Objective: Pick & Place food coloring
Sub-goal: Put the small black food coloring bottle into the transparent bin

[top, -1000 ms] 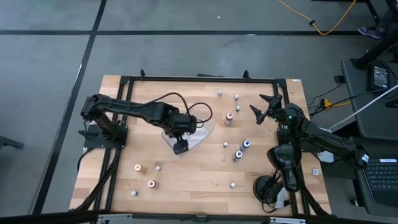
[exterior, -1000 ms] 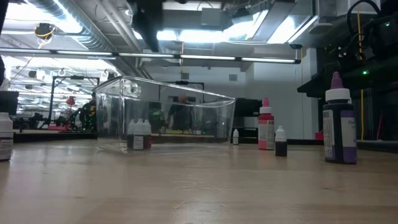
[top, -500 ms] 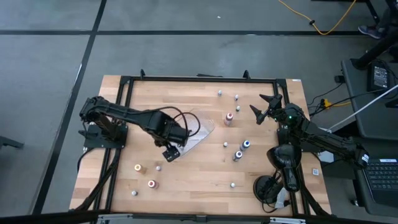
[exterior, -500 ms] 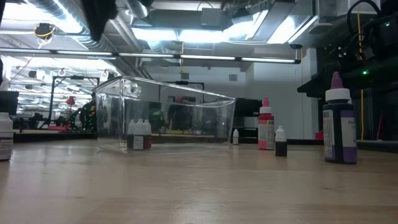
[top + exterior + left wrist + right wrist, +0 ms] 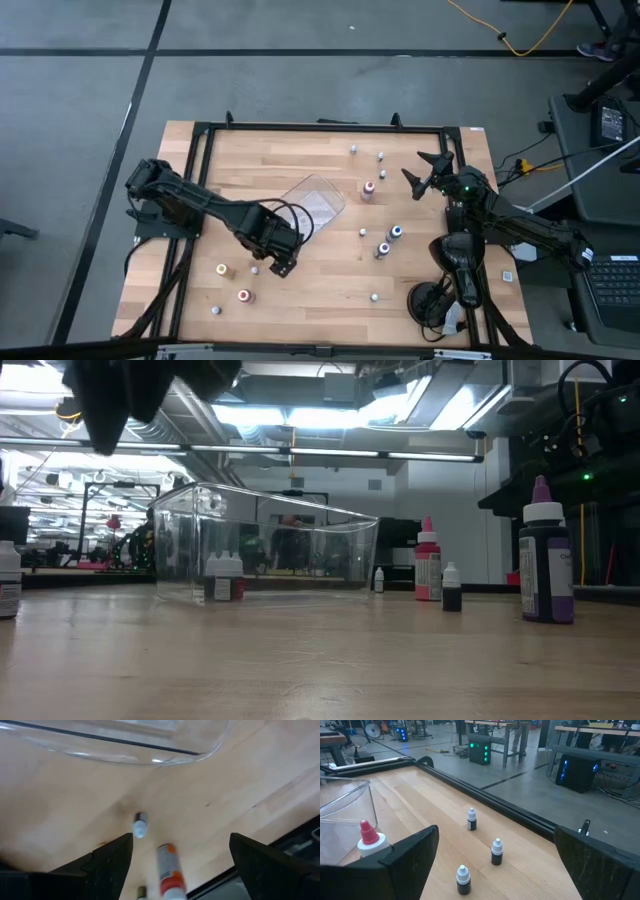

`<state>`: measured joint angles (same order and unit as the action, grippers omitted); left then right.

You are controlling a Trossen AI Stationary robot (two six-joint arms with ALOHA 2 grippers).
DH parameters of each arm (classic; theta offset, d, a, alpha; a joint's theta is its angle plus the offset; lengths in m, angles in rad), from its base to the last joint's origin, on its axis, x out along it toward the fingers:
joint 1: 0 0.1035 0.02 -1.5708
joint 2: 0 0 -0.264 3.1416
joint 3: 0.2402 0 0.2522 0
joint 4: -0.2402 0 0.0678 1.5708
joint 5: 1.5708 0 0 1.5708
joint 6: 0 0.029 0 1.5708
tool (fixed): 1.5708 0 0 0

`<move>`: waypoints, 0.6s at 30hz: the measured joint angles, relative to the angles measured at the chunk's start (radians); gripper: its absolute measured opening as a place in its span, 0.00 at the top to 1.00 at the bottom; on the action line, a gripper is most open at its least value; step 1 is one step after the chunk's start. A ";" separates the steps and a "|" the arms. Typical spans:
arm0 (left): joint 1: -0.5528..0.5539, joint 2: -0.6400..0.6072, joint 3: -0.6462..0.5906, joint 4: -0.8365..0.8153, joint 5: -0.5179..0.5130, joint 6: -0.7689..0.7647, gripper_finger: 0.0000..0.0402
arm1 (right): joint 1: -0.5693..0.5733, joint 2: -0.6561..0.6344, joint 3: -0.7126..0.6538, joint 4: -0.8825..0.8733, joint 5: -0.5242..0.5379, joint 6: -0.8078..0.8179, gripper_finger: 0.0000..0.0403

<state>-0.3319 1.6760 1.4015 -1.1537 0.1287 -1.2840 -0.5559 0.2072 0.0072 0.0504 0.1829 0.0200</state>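
Left wrist view: left claw (image 5: pixel 180 862), fingers apart and empty, hangs over the counter (image 5: pixel 60 795) above a small white-capped bottle (image 5: pixel 140 826) and an orange-and-white bottle (image 5: pixel 168 872) standing upright; the curved rim of the clear tray (image 5: pixel 150 757) lies just beyond.

Item: food coloring, many tiny bottles scattered over the counter. On the high view, one orange bottle (image 5: pixel 223 269) and a reddish one (image 5: pixel 243 295) stand near the left claw (image 5: pixel 282 268); blue-capped ones (image 5: pixel 396 231) and a red one (image 5: pixel 368 188) stand toward the right. Two or three stand behind the tray (image 5: pixel 225 585), on the low view.

Handling, judged: very light, stiff plastic, smooth and round, likely to tip or roll if nudged. Best taken across the body below the cap, claw descending straight; the orange-and-white bottle wants a grip across its width.

Right claw (image 5: pixel 428 172): wide apart, empty, waiting near the far right corner.

Change against the earlier pictures: the left claw has left the tray and come toward the near-left bottles; the tray and the right arm are unmoved.
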 joint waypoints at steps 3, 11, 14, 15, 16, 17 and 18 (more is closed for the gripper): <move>0.000 0.000 -0.053 0.053 0.007 -0.038 0.20 | 0.000 0.000 0.000 0.000 0.000 -0.002 0.02; -0.035 -0.031 -0.146 0.077 0.007 -0.094 0.20 | 0.000 0.000 0.000 0.000 0.000 0.000 0.02; -0.053 -0.035 -0.184 0.103 0.005 -0.110 0.20 | 0.000 0.000 0.000 0.000 0.000 -0.002 0.02; -0.061 -0.037 -0.197 0.110 0.005 -0.115 0.20 | 0.000 0.000 0.000 0.000 0.000 -0.002 0.02; -0.067 -0.039 -0.207 0.119 0.005 -0.120 0.20 | 0.000 0.000 0.000 0.000 0.000 -0.002 0.02; -0.071 -0.039 -0.218 0.137 0.005 -0.122 0.20 | 0.000 0.000 0.000 0.000 0.000 -0.002 0.02; -0.075 -0.039 -0.227 0.151 0.005 -0.127 0.20 | 0.000 0.000 0.000 0.000 0.000 -0.002 0.02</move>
<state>-0.4073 1.6367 1.1743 -1.0029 0.1341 -1.4111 -0.5556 0.2070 0.0073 0.0505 0.1829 0.0181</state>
